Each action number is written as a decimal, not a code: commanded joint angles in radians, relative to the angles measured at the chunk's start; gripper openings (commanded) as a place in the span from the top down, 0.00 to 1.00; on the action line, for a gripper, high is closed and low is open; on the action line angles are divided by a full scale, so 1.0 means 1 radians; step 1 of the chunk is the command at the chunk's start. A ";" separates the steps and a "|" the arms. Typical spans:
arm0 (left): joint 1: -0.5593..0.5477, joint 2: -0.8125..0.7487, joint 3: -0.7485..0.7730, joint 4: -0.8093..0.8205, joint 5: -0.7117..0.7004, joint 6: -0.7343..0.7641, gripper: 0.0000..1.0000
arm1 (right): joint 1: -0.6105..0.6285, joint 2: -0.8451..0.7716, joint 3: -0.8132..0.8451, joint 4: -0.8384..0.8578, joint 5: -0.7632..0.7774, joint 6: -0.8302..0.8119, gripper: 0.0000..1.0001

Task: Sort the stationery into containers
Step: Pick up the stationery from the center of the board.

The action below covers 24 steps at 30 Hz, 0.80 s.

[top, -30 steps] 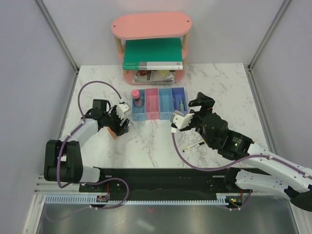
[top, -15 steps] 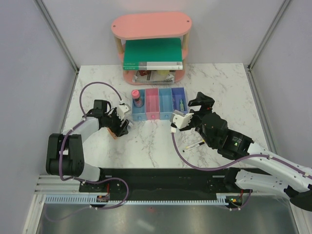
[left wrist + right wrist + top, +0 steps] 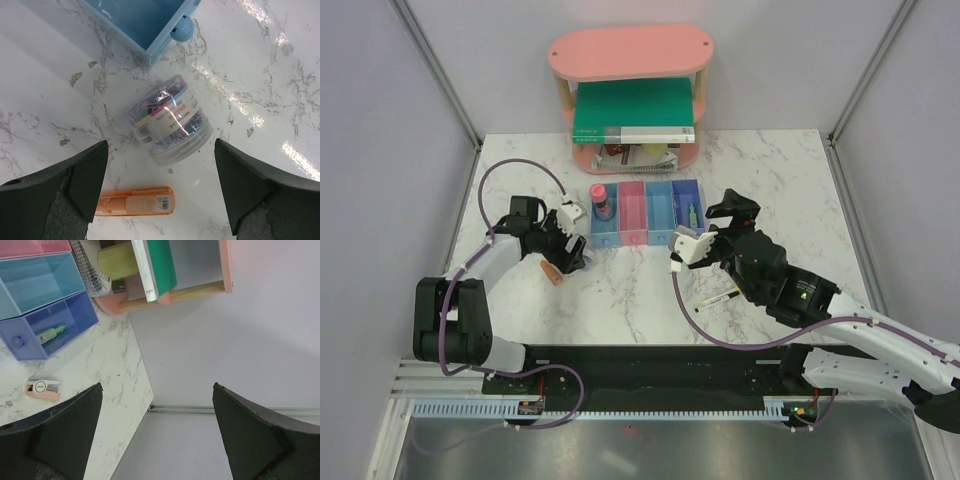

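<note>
In the left wrist view a clear tub (image 3: 167, 120) lies on the marble just in front of my open left gripper (image 3: 160, 167). An orange piece (image 3: 135, 201) lies flat between the fingers, which do not touch it. From above, the left gripper (image 3: 570, 250) hovers left of the containers (image 3: 645, 212), with the orange piece (image 3: 551, 272) beside it. A pink-red piece (image 3: 600, 198) stands in the left blue bin and a green piece (image 3: 50, 332) lies in the purple one. My right gripper (image 3: 157, 387) is open and empty, raised right of the bins. A pale pink piece (image 3: 43, 388) and a yellow-and-black pen (image 3: 718, 298) lie on the table.
A pink oval shelf (image 3: 630, 50) stands at the back and holds a green book (image 3: 632, 108) and notebooks. Grey walls close in the table on the left, right and back. The corner of a blue bin (image 3: 145, 25) is close ahead of the left gripper.
The left gripper's jaws have spread wider and it has shifted slightly toward the bins. The orange piece stays on the table. The right arm has not moved.
</note>
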 commanded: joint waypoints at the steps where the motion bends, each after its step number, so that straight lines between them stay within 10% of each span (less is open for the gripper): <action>1: -0.016 -0.032 0.028 -0.026 -0.054 -0.056 0.06 | -0.001 -0.009 0.028 0.019 0.000 0.014 0.02; 15: -0.117 -0.010 0.143 -0.100 0.006 -0.176 0.00 | -0.006 -0.025 0.014 0.017 0.005 0.019 0.02; 24: -0.220 0.111 0.242 -0.098 -0.282 -0.227 0.00 | -0.009 -0.034 0.007 0.019 -0.001 0.022 0.02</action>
